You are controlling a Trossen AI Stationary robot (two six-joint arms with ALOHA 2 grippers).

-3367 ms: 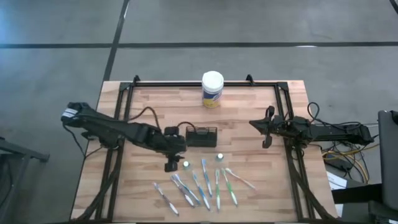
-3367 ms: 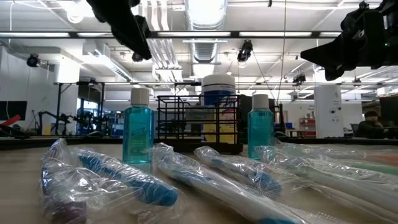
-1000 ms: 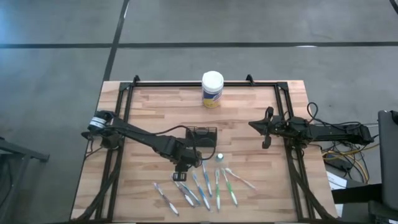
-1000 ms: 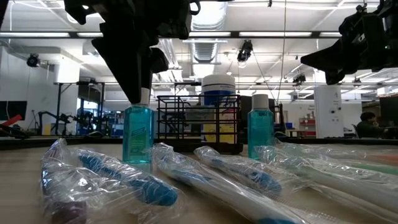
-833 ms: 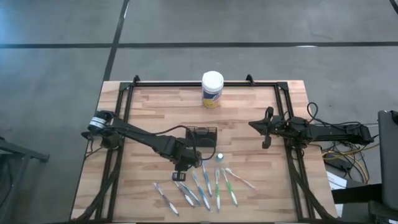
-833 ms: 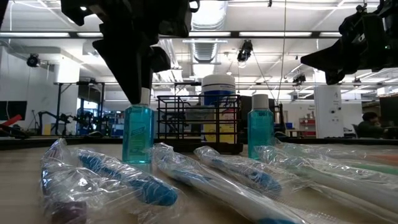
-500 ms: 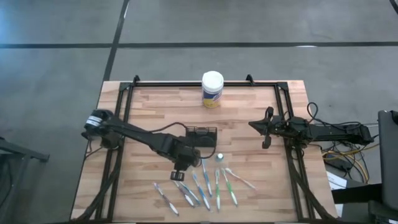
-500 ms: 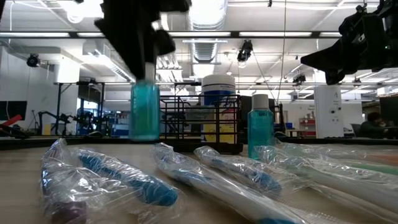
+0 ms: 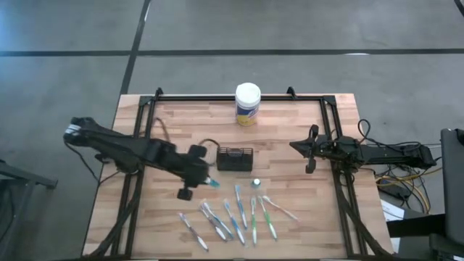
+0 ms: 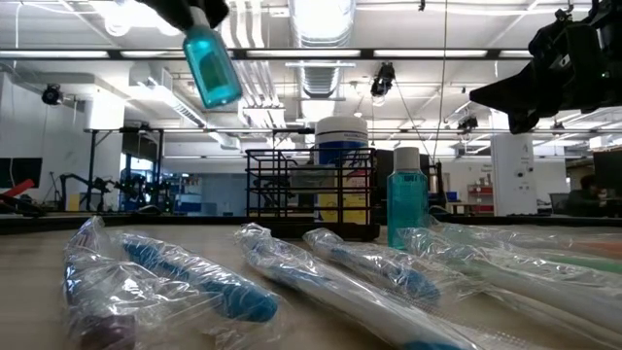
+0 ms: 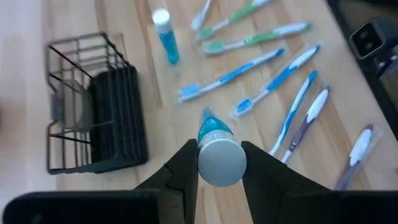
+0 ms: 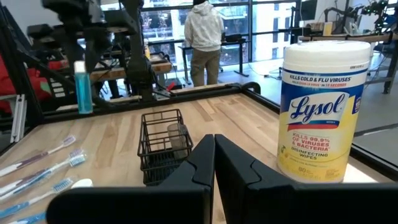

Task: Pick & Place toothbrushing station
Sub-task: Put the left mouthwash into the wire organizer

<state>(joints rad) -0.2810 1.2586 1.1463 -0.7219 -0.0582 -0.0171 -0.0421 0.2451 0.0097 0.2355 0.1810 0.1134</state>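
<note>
My left gripper [image 11: 222, 167] is shut on a small teal bottle with a white cap [image 10: 212, 66], high above the table and left of the black wire caddy [image 9: 235, 158]. The caddy stands mid-table. A second teal bottle [image 9: 256, 183] stands upright on its base, just nearer than the caddy. Several wrapped toothbrushes [image 9: 233, 217] lie flat near the table's front edge. My right gripper [image 12: 214, 155] waits shut at the table's right side, pointing level at the caddy [image 12: 163, 146]. My left gripper pinches the bottle's white cap end [image 11: 221, 163] between its two fingers [image 11: 186, 168]. The fingers slant down from the table's left. The bottle hangs tilted below them, cap uppermost, its teal body [image 11: 213, 128] well clear of the table.
A white-lidded wipes canister with a yellow label [image 9: 247, 104] stands at the table's far edge. Black rails [image 9: 145, 123] run along the left, right and far sides. Bare wood lies between the caddy and the canister. A person [image 12: 205, 34] stands in the room beyond.
My left gripper has risen and drawn back toward the table's left edge, tipping as it went. The teal bottle, which stood on the table in front of the caddy, has been lifted clear and now hangs tilted.
</note>
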